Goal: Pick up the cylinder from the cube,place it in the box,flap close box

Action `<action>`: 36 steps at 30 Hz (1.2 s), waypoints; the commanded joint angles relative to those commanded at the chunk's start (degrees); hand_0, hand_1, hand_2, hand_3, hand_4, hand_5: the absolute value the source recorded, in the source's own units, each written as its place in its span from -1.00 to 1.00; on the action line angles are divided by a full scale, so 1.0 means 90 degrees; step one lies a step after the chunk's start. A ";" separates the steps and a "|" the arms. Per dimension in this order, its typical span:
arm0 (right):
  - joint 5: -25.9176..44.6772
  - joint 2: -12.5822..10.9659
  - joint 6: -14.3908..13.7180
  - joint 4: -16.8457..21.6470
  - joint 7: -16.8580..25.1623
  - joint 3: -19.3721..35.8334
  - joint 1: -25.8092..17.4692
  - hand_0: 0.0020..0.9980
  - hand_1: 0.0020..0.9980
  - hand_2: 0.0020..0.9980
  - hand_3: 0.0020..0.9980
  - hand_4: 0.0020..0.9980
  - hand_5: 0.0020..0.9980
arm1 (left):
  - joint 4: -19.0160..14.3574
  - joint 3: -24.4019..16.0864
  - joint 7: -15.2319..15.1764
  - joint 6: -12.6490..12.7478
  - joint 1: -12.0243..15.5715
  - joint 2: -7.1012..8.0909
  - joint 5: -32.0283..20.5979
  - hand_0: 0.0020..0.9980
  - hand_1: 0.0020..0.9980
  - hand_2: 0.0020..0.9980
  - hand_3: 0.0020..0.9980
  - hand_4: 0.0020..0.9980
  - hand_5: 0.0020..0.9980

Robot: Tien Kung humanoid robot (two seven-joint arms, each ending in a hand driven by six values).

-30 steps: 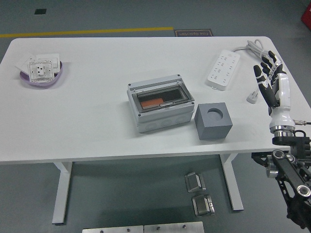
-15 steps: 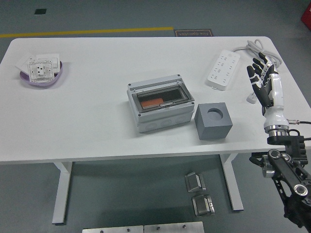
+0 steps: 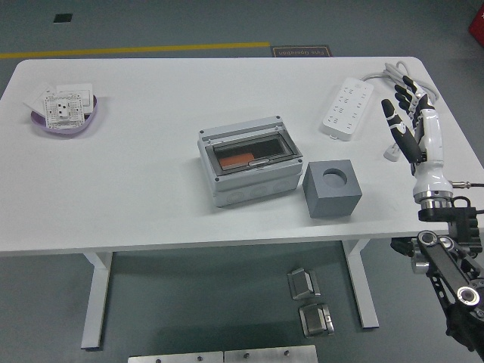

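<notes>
The grey box [image 3: 249, 168] stands mid-table with its clear flap lying shut; an orange shape shows through the flap. Just to its right sits the dark grey cube [image 3: 332, 189], and the round hole [image 3: 333, 176] in its top holds nothing. No cylinder shows on the cube. My right hand [image 3: 408, 117] is raised over the table's right edge, well right of the cube, fingers spread and holding nothing. My left arm is out of view.
A white power strip [image 3: 348, 107] lies at the back right, its cable and plug [image 3: 391, 153] close beside my right hand. A purple bowl [image 3: 66, 113] with white socket plates sits at the far left.
My right hand has shifted slightly left and turned, its fingers staying spread. The box and cube have not moved.
</notes>
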 joint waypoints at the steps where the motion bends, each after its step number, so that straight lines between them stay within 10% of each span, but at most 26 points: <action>1: -0.0031 -0.0002 -0.0002 0.0004 -0.0013 0.0013 -0.0003 0.75 0.67 0.70 0.81 1.00 0.55 | 0.0000 -0.0004 -0.0002 0.0000 0.0000 0.0004 0.0002 0.27 0.14 0.07 0.16 -0.14 -0.90; 36: 0.0176 0.0040 -0.0042 -0.0269 0.0077 -0.0027 0.0107 0.74 0.66 0.67 0.79 1.00 0.51 | 0.0000 -0.0384 0.0037 -0.0039 0.0044 0.0012 0.0425 0.27 0.14 0.07 0.16 -0.14 -0.90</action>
